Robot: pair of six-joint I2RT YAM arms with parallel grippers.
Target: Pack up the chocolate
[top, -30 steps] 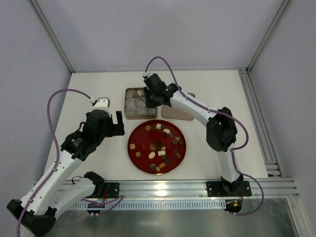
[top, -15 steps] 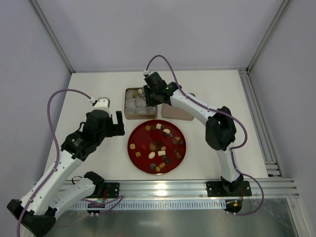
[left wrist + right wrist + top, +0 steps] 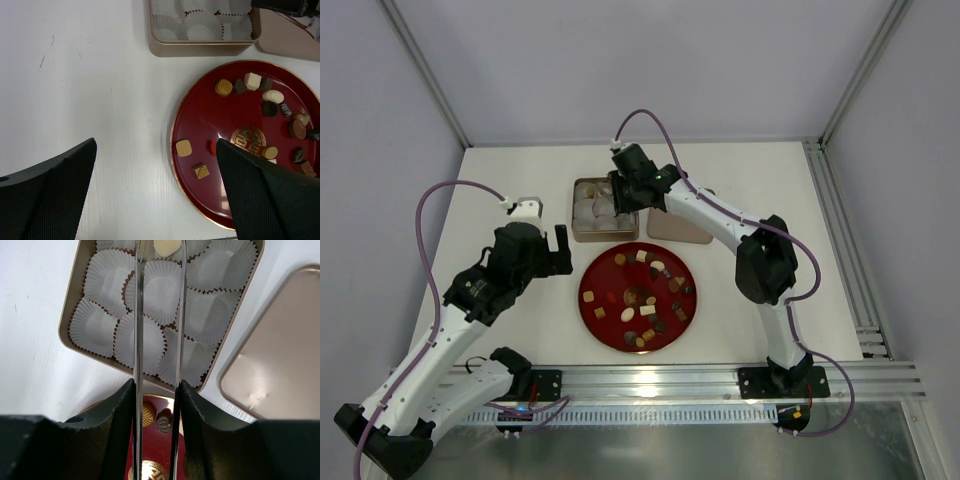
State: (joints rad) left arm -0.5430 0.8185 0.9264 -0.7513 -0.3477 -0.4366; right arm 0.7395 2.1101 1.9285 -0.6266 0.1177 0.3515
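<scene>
We see one red plate (image 3: 594,318) in the middle of the top view. The chocolate (image 3: 252,80) lies loose on it. In the left wrist view we count at least fifteen pieces there: cream, tan, dark brown and one red. Some at the right edge of that frame are partly hidden behind a black finger (image 3: 265,195).

Above the plate in the top view stands one golden tin (image 3: 582,232). Just to the right of it one tan lid (image 3: 682,230) lies flat on the white table (image 3: 520,180). In the right wrist view we count nine white paper cups (image 3: 110,282) inside the tin, in three rows of three. One cream piece (image 3: 170,246) sits in the cup at the top edge of that frame. One golden-brown piece sits in the cup at the back left of the tin. The other seven cups hold nothing that we can see.

The right gripper (image 3: 161,270) reaches over the tin. Its two thin metal fingers (image 3: 138,330) run side by side up the frame with a narrow gap between them. The cream piece is between them near the tips. The tips are cut by the frame edge, so we cannot tell if they press on this piece or are free of it.

The left gripper (image 3: 548,250) is at the left of the plate in the top view. Its two black fingers stand wide apart and hold nothing. Bare table and the left part of the plate show between them.
</scene>
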